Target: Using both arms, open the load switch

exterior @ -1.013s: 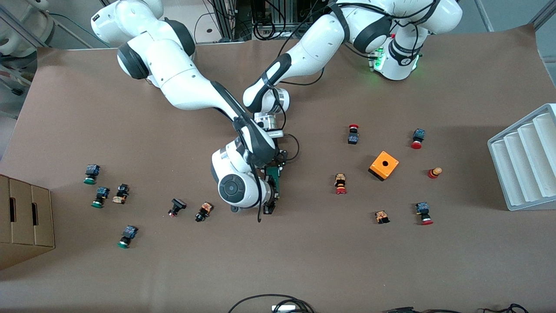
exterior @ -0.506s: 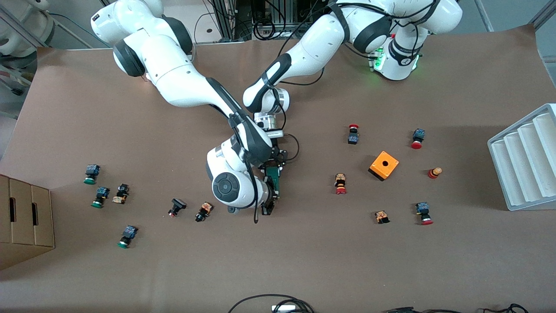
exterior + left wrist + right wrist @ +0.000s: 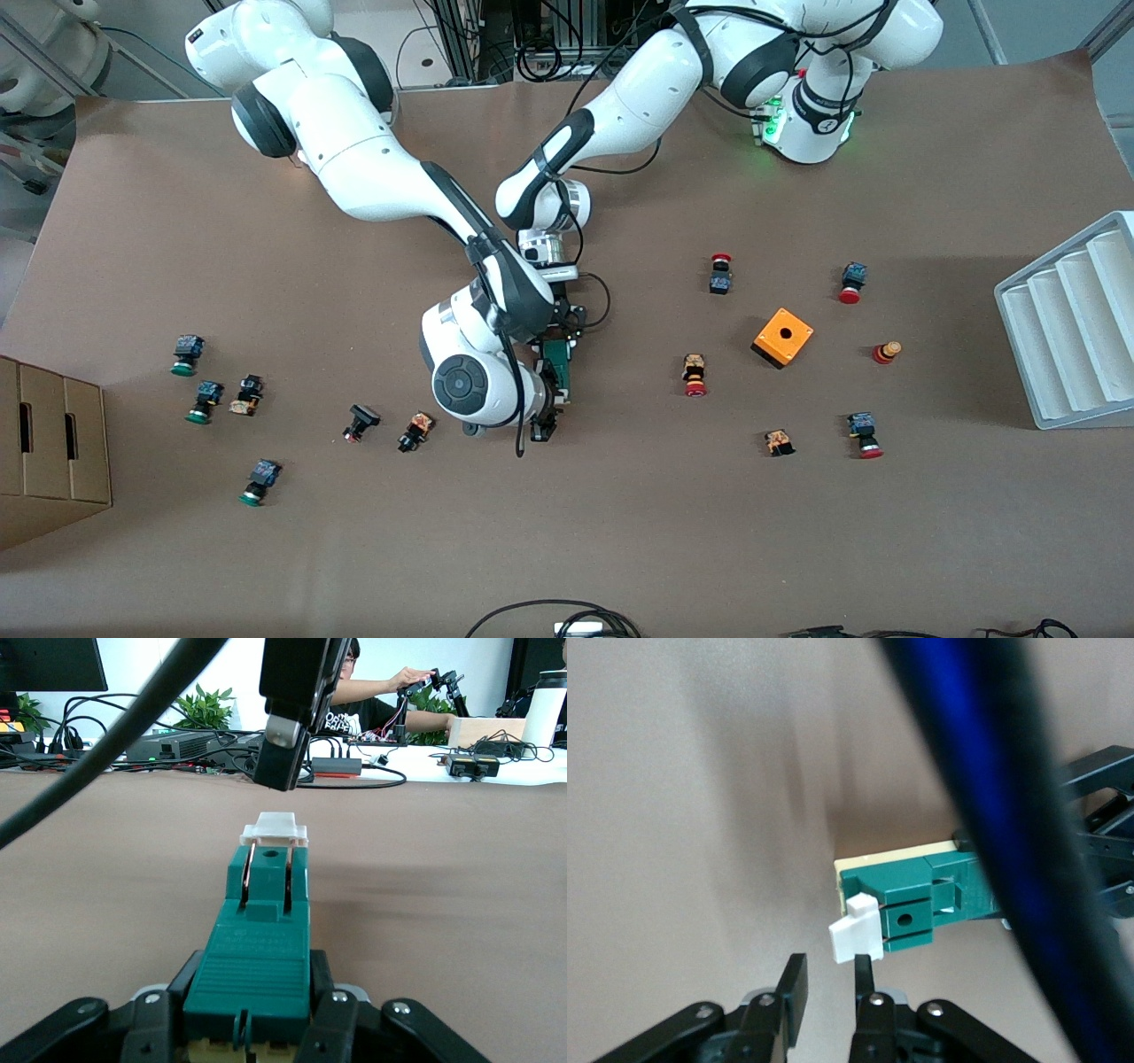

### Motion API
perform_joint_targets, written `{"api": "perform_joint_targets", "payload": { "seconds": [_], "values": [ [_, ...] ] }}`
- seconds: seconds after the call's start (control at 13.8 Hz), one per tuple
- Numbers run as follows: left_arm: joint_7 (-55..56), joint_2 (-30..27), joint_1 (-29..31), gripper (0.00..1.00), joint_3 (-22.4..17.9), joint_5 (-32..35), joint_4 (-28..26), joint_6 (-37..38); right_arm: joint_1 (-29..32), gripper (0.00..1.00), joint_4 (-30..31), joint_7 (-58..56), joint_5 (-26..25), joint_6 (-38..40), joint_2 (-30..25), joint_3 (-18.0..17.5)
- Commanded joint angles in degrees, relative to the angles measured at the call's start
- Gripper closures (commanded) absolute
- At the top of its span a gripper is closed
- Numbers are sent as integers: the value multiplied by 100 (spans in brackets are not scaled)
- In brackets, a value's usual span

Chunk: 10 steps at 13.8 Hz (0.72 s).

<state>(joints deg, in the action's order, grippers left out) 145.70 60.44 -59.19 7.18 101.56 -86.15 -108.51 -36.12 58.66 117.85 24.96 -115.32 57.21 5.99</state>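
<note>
Load switch (image 3: 266, 921), no legible lettering, pinched by left gripper (image 3: 257, 1032); right gripper (image 3: 827, 979) slightly spread beside its white block (image 3: 852, 937).

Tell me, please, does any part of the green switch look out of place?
Yes. On the load switch, the white block sticks out askew from its end, beside the right gripper, whose jaws are empty.
</note>
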Motion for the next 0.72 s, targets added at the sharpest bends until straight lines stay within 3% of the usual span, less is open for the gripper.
{"api": "perform_joint_targets", "payload": {
  "seconds": [0.0,0.65],
  "values": [
    [-6,82,-5,54,20,57,116,76,17,71,-135,2,176,-43,158,25],
    [-24,82,4,54,20,66,133,67,-18,71,-100,28,167,-167,211,16]
  ]
}}
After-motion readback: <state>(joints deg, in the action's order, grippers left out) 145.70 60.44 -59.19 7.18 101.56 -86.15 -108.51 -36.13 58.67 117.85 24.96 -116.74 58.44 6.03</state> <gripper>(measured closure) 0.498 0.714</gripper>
